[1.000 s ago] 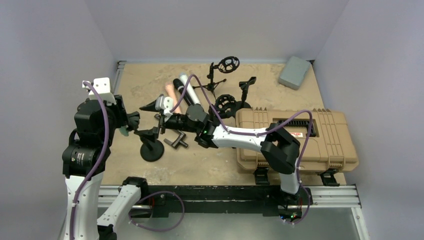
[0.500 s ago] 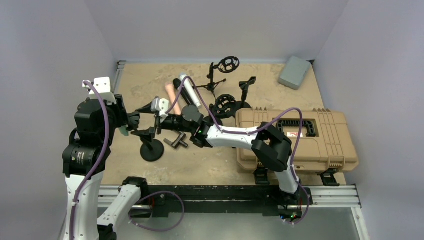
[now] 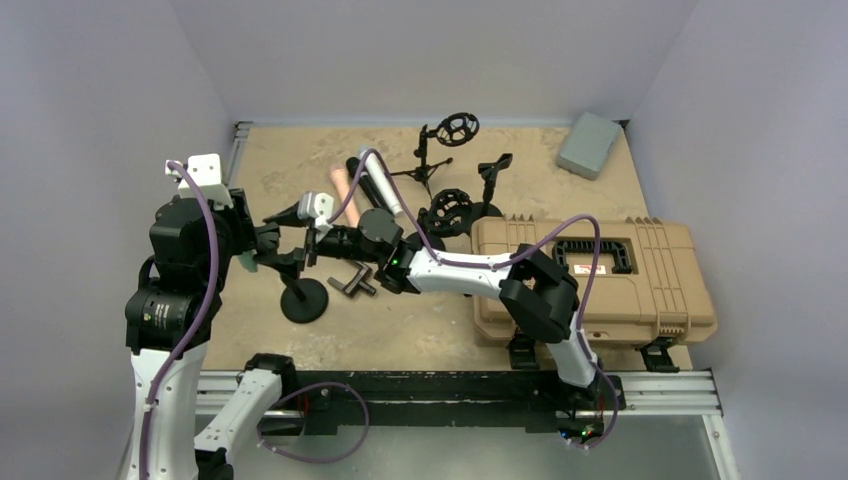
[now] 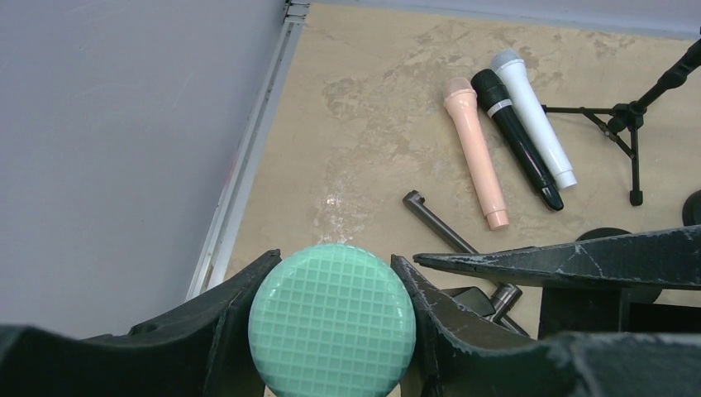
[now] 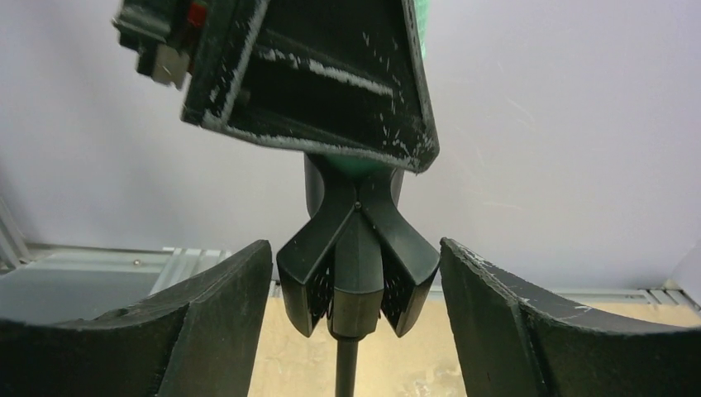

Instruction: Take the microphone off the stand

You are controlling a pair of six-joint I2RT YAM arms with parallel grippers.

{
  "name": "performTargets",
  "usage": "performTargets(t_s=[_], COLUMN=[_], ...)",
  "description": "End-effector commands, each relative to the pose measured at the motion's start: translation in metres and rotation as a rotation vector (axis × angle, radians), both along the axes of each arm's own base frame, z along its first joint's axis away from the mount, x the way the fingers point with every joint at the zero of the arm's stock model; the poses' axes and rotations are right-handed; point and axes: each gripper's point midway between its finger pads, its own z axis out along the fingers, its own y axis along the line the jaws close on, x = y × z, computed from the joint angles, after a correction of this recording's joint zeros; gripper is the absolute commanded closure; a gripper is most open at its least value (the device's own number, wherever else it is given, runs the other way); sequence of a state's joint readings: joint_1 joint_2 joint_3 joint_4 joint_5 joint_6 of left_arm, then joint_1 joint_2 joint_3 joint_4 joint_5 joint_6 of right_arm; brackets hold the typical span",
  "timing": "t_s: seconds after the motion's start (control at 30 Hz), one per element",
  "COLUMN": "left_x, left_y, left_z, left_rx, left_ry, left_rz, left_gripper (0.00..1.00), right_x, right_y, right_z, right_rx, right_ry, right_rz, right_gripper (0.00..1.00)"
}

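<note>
The microphone has a green grid-textured head [image 4: 331, 322]; in the top view only a bit of green [image 3: 246, 262] shows by the left arm. My left gripper [image 4: 335, 258] is shut on the head, over the stand in the top view [image 3: 262, 243]. The black stand has a round base [image 3: 303, 298] and a forked clip [image 5: 357, 273] that carries the microphone's lower end. My right gripper [image 5: 355, 248] is open, one finger on each side of the clip without touching it. In the top view it [image 3: 305, 246] reaches in from the right.
Pink [image 4: 475, 149], black [image 4: 517, 141] and white [image 4: 533, 116] microphones lie on the table behind. A metal T-handle [image 3: 352, 283] lies right of the base. Tripod stands [image 3: 435, 150], a tan case [image 3: 590, 275] and a grey box [image 3: 590, 143] are to the right.
My right arm has reached further left, bringing its open fingers up around the stand's clip. The left arm and the microphone have not moved.
</note>
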State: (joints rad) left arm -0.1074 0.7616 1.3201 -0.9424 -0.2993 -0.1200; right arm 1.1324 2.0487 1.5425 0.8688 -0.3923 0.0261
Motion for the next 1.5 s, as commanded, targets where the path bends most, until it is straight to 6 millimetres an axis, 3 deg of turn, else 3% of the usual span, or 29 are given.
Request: performTargets(t_s=[0.0, 0.2, 0.37, 0.5, 0.57, 0.63, 0.73, 1.03, 1.13, 1.27, 1.3, 1.37, 1.47], left_x=[0.003, 0.004, 0.004, 0.003, 0.002, 0.001, 0.0, -0.01, -0.008, -0.007, -0.007, -0.006, -0.006], left_y=[-0.01, -0.01, -0.01, -0.01, -0.009, -0.008, -0.006, 0.003, -0.008, -0.008, -0.007, -0.007, -0.006], left_z=[0.01, 0.011, 0.01, 0.012, 0.014, 0.017, 0.021, 0.059, 0.058, 0.05, 0.047, 0.041, 0.032], left_rx=[-0.068, -0.069, -0.069, -0.071, -0.074, -0.076, -0.075, -0.046, -0.066, -0.072, -0.071, -0.07, -0.068], left_ry=[-0.038, -0.04, -0.038, -0.043, -0.046, -0.051, -0.058, -0.144, -0.136, -0.119, -0.113, -0.101, -0.088], left_rz=[-0.016, -0.018, -0.018, -0.018, -0.011, -0.004, 0.006, 0.032, -0.024, -0.017, -0.013, -0.009, -0.001], left_gripper=[1.0, 1.0, 1.0, 1.0, 1.0, 1.0, 1.0, 1.0, 1.0, 1.0, 1.0, 1.0, 1.0], right_x=[0.0, 0.002, 0.002, 0.001, 0.002, 0.003, 0.006, 0.012, 0.014, 0.019, 0.02, 0.021, 0.021], right_y=[0.002, 0.004, 0.004, 0.004, 0.005, 0.006, 0.008, 0.013, 0.011, 0.008, 0.006, 0.001, -0.002], right_z=[0.025, 0.022, 0.023, 0.022, 0.018, 0.014, 0.008, -0.005, -0.004, 0.003, 0.006, 0.008, 0.008], right_rx=[0.068, 0.059, 0.062, 0.058, 0.045, 0.032, 0.015, -0.045, -0.049, -0.033, -0.021, 0.005, 0.017], right_ry=[-0.015, -0.001, -0.001, 0.0, 0.0, 0.004, 0.015, 0.048, 0.053, 0.091, 0.102, 0.121, 0.132], right_rz=[-0.004, -0.011, -0.009, -0.004, -0.006, -0.011, -0.02, -0.041, -0.056, -0.087, -0.1, -0.113, -0.119], right_gripper=[0.27, 0.3, 0.44, 0.63, 0.78, 1.0, 1.0, 1.0, 1.0, 1.0, 0.9, 0.58, 0.41])
